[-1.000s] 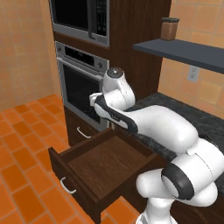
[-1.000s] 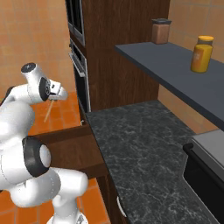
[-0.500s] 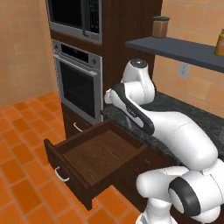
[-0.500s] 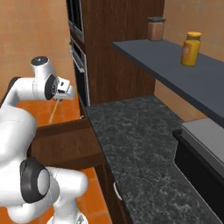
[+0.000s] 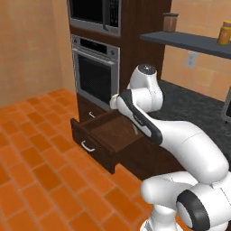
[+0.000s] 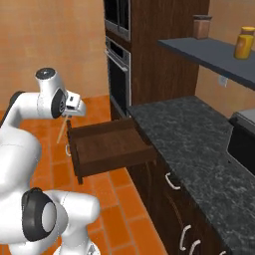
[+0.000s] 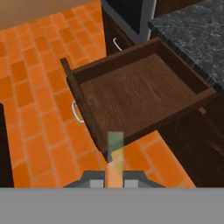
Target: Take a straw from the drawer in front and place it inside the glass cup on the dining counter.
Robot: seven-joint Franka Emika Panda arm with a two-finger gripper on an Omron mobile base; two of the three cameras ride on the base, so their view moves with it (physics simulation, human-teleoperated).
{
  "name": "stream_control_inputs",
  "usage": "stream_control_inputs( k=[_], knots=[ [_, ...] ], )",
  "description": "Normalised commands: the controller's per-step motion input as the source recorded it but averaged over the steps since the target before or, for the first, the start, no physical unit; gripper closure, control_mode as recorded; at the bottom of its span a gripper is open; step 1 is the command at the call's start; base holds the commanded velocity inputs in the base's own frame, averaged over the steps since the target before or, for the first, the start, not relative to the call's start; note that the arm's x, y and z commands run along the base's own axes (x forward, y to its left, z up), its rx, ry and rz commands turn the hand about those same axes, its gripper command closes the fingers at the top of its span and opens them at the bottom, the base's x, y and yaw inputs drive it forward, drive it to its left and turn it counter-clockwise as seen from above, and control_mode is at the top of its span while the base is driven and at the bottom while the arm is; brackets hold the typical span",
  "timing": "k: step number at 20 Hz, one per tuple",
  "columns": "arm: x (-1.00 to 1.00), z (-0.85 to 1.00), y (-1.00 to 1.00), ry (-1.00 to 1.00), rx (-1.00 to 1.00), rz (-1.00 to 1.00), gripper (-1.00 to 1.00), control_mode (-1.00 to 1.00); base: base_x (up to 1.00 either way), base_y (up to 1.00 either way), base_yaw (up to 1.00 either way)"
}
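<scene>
**Straw in the claw, drawer open below**

Arm pose – in the right base view the arm folds up from lower left, elbow high, wrist turned so the gripper [image 6: 68, 115] sits at left centre, pointing down over the orange floor tiles [image 6: 107, 209], just left of the drawer [image 6: 112, 147]. Claw is fully pinched on the straw [image 6: 62, 130], which hangs down and slightly left from the fingers as one thin pale stick. In the hand view the straw [image 7: 114, 151] rises from bottom centre, its tip over the drawer's front edge.

In the left base view the drawer [image 5: 108, 135] is pulled out at frame centre under the oven [image 5: 94, 74], inside plain brown.

Counts – one straw, one open drawer, one silver handle [image 7: 76, 111] on its front, one oven, two jars on the shelf [image 6: 209, 52] at upper right, one black speckled countertop [image 6: 199, 144].
</scene>
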Motion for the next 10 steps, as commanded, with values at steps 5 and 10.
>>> stream_control_inputs(
  k=[5,10],
  knots=[
    [0.00,0.00,0.00,0.00,0.00,0.00,1.00,1.00,-0.27,1.00,0.00],
    [0.00,0.00,0.00,0.00,0.00,0.00,1.00,1.00,0.29,0.99,0.02]
  ],
)
